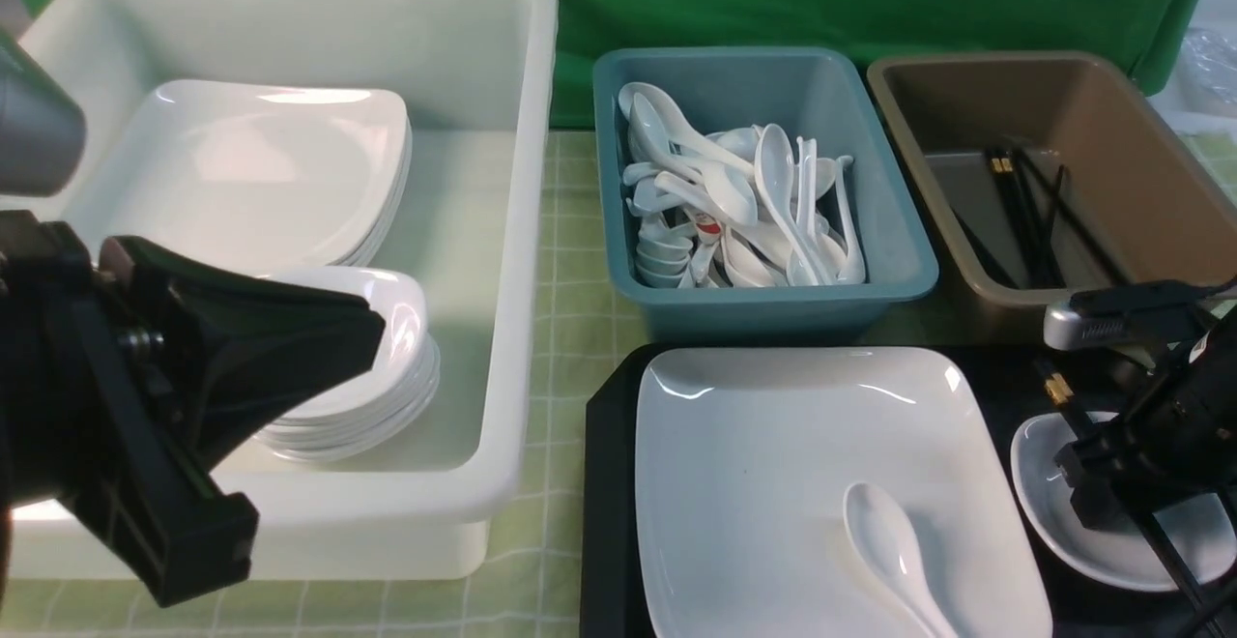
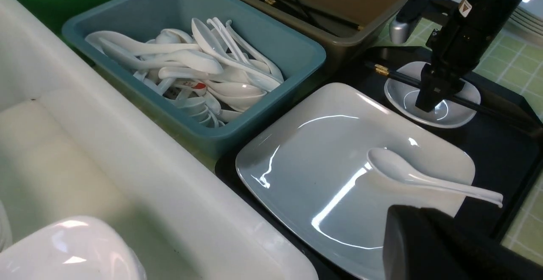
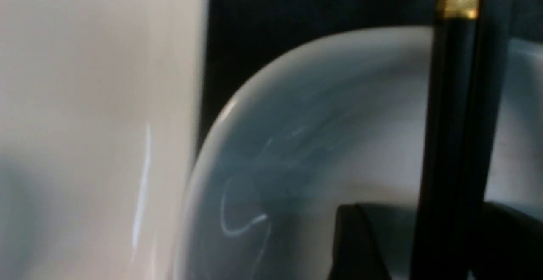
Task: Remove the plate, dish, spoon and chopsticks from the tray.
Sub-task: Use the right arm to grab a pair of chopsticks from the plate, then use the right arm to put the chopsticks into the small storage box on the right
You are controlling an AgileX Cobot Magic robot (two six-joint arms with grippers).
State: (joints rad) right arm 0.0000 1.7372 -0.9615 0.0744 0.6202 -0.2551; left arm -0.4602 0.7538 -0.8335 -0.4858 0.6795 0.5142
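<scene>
The black tray (image 1: 609,445) holds the large white plate (image 1: 773,464) with the spoon (image 1: 894,551) lying in it. The small dish (image 1: 1111,541) sits on the tray to the plate's right. The black chopsticks (image 1: 1058,391) lie across the dish, gold bands at the far end. My right gripper (image 1: 1092,493) is down in the dish. In the right wrist view (image 3: 432,237) its jaws stand open on either side of the chopsticks (image 3: 458,123), with a gap on one side. My left gripper (image 1: 372,329) hangs over the white bin, empty, its fingers (image 2: 407,237) together.
A big white bin (image 1: 522,232) at left holds stacked plates (image 1: 251,174) and dishes (image 1: 387,396). A teal bin (image 1: 908,261) holds several spoons. A brown bin (image 1: 1150,184) holds chopsticks. A green checked cloth (image 1: 570,329) covers the table.
</scene>
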